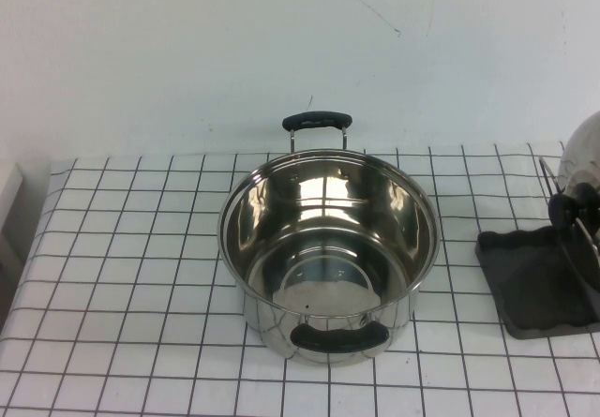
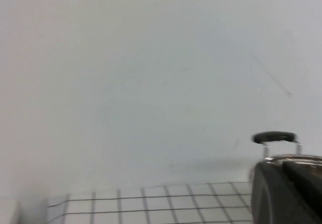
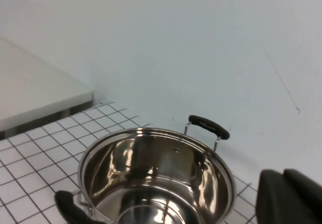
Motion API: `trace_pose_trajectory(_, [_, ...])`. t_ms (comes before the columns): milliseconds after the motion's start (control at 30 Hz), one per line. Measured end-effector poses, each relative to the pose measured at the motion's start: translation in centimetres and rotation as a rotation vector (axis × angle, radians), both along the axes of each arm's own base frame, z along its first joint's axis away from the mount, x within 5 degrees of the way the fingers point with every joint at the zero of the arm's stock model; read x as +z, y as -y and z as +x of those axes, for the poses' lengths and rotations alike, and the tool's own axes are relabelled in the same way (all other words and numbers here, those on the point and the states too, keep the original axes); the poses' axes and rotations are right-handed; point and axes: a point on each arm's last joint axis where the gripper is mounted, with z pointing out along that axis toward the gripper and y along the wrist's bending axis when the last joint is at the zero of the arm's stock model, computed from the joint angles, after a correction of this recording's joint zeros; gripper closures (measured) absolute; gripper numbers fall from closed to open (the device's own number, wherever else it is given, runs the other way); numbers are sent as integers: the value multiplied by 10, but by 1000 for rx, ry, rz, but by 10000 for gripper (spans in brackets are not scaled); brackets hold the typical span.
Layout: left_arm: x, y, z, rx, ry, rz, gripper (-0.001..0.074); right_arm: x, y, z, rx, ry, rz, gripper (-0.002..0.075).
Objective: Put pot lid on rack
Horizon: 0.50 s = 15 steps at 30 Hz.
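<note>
While the pot lid (image 1: pixel 583 159) already stands on edge in the rack (image 1: pixel 539 281), black knob facing the pot (image 1: pixel 328 248), neither of my arms shows in the high view. Left end effector (image 2: pixel 287 194): only a dark edge in its wrist view, far handle beyond it; pressed together, holding nothing. Right end effector (image 3: pixel 289 199): dark edge too, raised above the pot's open mouth, lid out of its view; pressed together, empty too. Lid sits to the pot's right, so my right arm is nearer. Placement looks done; retreat is probably all that's left.
</note>
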Motion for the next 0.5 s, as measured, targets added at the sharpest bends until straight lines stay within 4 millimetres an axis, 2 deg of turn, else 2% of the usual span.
trace_pose_trajectory(133, [0, -11, 6, 129, -4, -15, 736, -22, -10, -20, 50, 101, -29, 727])
trace_pose_trajectory(233, [1, -13, 6, 156, -2, -21, 736, -38, -15, -30, 82, 134, -38, 727])
trace_pose_trajectory(367, [0, -12, 6, 145, -4, -13, 736, -60, -18, -34, 106, 102, -32, 727])
trace_pose_trajectory(500, [-1, -9, 6, 112, -11, -5, 736, -72, -17, -33, 98, 71, -26, 727])
